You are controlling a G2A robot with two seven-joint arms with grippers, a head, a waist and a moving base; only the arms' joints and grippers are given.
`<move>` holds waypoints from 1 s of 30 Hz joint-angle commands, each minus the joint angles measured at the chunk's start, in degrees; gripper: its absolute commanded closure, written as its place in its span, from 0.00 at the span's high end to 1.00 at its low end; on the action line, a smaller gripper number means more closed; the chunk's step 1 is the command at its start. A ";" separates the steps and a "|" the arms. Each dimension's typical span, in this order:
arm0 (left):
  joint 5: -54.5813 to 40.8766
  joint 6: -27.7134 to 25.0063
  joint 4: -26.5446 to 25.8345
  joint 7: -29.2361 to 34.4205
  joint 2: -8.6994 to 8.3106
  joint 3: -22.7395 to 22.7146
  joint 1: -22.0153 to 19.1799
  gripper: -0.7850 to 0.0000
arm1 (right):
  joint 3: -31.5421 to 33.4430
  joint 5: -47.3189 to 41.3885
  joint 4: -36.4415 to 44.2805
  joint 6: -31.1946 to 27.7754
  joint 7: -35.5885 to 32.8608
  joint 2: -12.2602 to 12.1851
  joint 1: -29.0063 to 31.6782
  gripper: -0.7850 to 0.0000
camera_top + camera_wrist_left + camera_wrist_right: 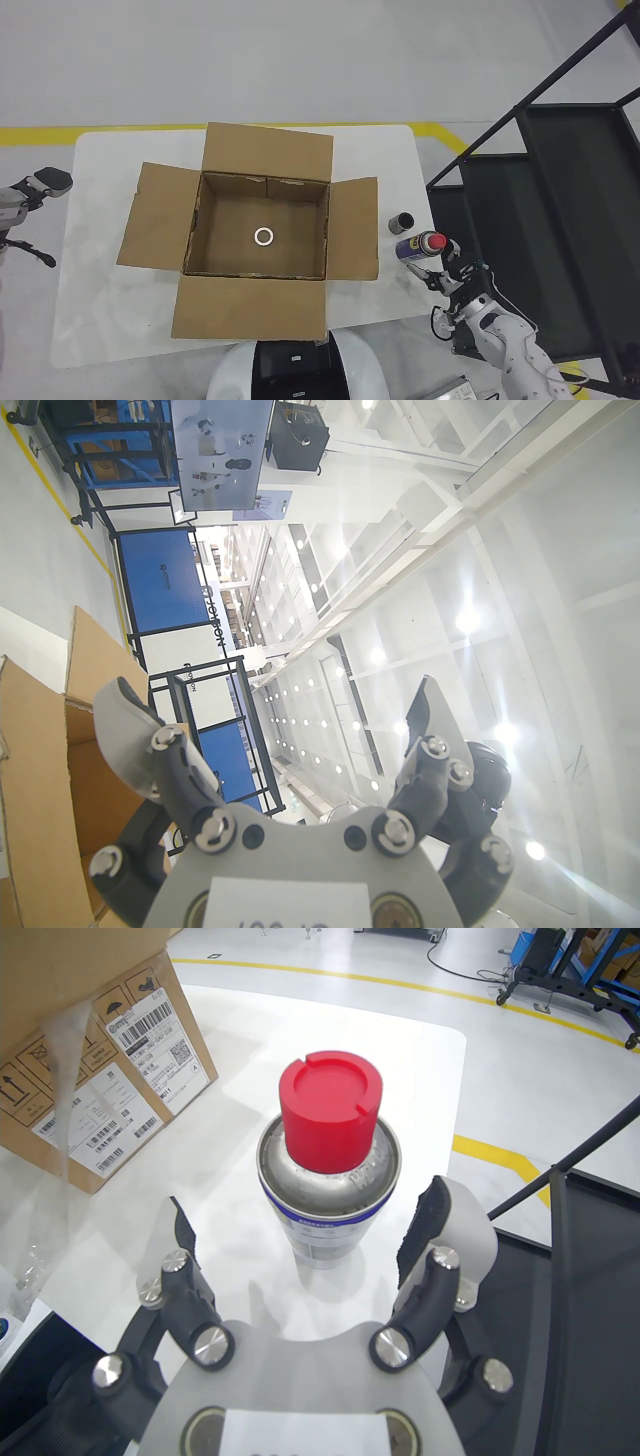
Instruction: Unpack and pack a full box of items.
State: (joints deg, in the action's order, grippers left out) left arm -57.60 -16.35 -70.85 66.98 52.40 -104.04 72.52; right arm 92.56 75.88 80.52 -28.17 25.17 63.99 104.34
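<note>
Facing red-capped can [327,1178], wide-spread right end effector [303,1198]

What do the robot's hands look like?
The left gripper and right gripper match: a grey metal plate with shiny silver bolts, black links, and white curved jaws with black grippy pads. The right arm is white with thin black cables.

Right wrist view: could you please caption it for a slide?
Open fingers face an upright red-capped can near the box.
</note>
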 commanded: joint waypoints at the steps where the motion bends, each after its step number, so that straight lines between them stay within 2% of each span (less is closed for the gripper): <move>1: 0.00 0.00 0.00 0.00 0.00 0.00 0.00 1.00 | -0.45 -0.39 -0.97 0.43 -0.59 0.10 -0.86 1.00; 11: 0.00 0.00 0.00 0.00 0.00 0.00 0.00 1.00 | -3.32 -2.77 -4.70 0.90 -3.01 0.66 -6.10 1.00; 12: 0.00 0.00 0.00 0.00 0.00 0.00 0.00 1.00 | -3.50 -2.77 -4.89 0.93 -2.87 0.69 -6.41 0.87; 13: 0.00 0.00 0.00 0.00 0.00 0.00 0.00 1.00 | -3.68 -2.82 -5.09 0.93 -2.67 0.73 -6.64 0.53; 14: 0.00 0.00 0.00 0.00 0.00 0.00 0.00 1.00 | -3.92 -3.05 -5.15 0.50 -2.44 0.76 -6.83 0.30; 15: 0.00 0.00 0.00 0.00 0.00 0.00 0.00 1.00 | -3.99 -3.10 -5.27 0.31 -2.28 0.77 -6.98 0.22; 16: 0.00 0.00 0.00 0.00 0.00 0.00 0.00 1.00 | -4.02 -3.11 -5.36 0.30 -2.20 0.77 -7.07 0.04; 17: 0.00 0.00 0.00 0.00 0.00 0.00 0.00 1.00 | -4.07 -3.22 -5.38 0.27 -2.02 0.78 -7.10 0.00; 22: 0.00 0.00 0.00 0.00 0.00 0.00 0.00 1.00 | -4.21 -4.14 -5.85 -0.23 -1.32 0.84 -7.10 0.00; 25: 0.00 0.00 0.00 0.00 0.00 0.00 0.00 1.00 | -4.42 -4.38 -6.25 -2.79 -0.60 0.75 -7.11 0.00; 30: 0.00 0.00 0.00 0.00 0.00 0.00 0.00 1.00 | -2.78 -3.10 -4.35 -4.40 1.51 0.30 -4.62 0.00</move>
State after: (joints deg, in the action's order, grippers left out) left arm -57.60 -16.35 -70.85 66.98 52.40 -104.04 72.52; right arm 89.27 72.16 75.28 -32.60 26.34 64.41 98.97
